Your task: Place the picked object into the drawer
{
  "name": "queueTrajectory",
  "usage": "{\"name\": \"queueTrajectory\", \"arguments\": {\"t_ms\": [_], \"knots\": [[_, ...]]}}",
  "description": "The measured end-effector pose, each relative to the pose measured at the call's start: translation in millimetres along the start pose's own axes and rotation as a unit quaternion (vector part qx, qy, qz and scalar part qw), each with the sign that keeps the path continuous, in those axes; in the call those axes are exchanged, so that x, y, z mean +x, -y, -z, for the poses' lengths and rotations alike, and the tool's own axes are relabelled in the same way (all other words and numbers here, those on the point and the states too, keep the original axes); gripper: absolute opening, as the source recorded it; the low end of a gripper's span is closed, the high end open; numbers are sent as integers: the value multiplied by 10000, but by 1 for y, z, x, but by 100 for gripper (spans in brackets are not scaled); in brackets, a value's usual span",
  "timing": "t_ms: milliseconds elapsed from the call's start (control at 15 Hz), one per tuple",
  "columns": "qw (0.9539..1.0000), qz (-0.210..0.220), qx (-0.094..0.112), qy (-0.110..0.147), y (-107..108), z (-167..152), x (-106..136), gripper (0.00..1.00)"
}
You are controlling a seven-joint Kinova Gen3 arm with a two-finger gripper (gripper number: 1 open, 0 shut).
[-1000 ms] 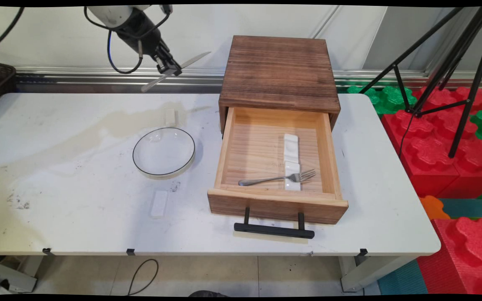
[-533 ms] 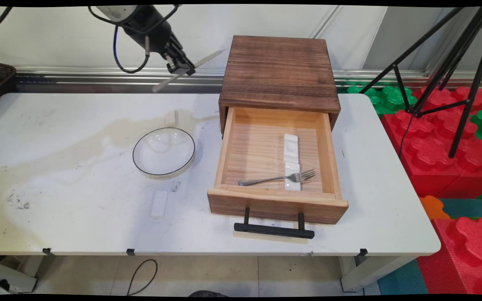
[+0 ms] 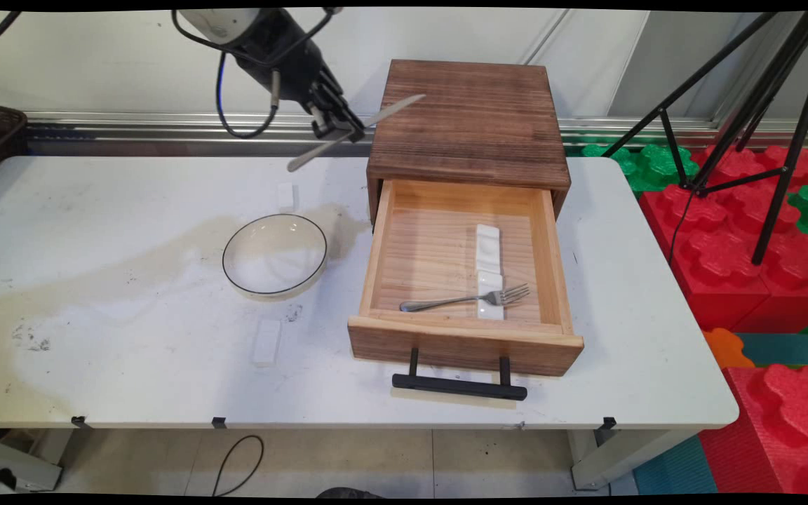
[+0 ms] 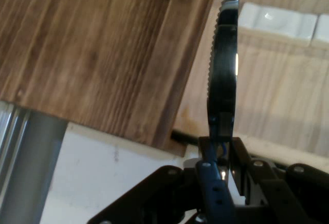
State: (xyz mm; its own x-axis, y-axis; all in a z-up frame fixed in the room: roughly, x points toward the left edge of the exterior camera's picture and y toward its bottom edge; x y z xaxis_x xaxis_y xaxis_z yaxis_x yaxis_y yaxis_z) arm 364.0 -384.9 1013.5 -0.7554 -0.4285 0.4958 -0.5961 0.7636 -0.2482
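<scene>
1. Pincer (image 3: 339, 128): raised above the table's (image 3: 130, 372) far side, just left of the wooden box (image 3: 470, 119). Clamped on a knife (image 3: 358, 130) approx. mid-length.
2. Knife: held clear of the table, roughly level but tilted. Blade tip points right and overlaps the box top in the main view; handle end points down-left. Hand view shows a serrated blade edge (image 4: 223, 70) running up from the pincer, w/ the box's dark top to one side and the drawer's light wood beyond.
3. Drawer (image 3: 463, 280): pulled out toward the near edge, black handle (image 3: 459, 385) in front. Contents: 1 fork (image 3: 463, 300) lying crosswise, tines resting on a white rest (image 3: 489, 296); a 2nd white rest (image 3: 487, 248) just behind it, nothing on it.
4. Table, left of drawer: 1 glass bowl (image 3: 275, 254), nothing visible inside. 2 small white blocks, 1 beyond the bowl (image 3: 285, 196) and 1 nearer the front (image 3: 266, 341).
5. Status, judged: knife is lifted and in the air, not set down anywhere. It is close to the box, well above the drawer's contents. Fork already sits in the drawer; the 2nd rest is unoccupied.
6. Background: black tripod (image 3: 741, 91) and red/green foam blocks (image 3: 748, 259) at right, off the table.
</scene>
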Motion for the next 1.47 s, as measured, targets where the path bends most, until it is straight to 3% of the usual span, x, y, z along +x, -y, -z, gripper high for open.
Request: {"name": "queueTrajectory", "arguments": {"t_ms": [800,1467], "knots": [[9984,-308,-324,-348,-59,-45,61,0],[9968,-414,-476,-495,-79,-116,81,0]]}}
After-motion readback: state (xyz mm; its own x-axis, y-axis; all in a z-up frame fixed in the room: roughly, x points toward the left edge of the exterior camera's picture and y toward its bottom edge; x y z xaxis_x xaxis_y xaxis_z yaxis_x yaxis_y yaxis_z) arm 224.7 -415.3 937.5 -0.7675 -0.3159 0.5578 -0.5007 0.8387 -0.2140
